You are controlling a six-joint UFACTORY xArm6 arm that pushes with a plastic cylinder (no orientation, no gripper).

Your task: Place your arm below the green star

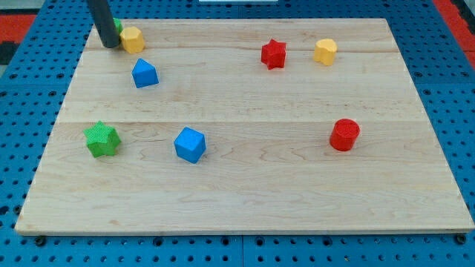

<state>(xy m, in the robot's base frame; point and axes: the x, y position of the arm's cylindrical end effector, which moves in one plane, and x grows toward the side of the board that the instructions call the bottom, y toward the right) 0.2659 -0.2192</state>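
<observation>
- eight blocks show on the wooden board (pixel 245 200).
- my tip (pixel 110 45) sits at the view's top left, touching a yellow block (pixel 132 39), well above the green star (pixel 102 139).
- no hand: just a bare rod.

No txt, labels, brands, nos. or signs are showing anywhere: nothing readable is appearing on the wooden board (pixel 245 185), on the blocks, or on the blue pegboard (pixel 22 89) round it.
</observation>
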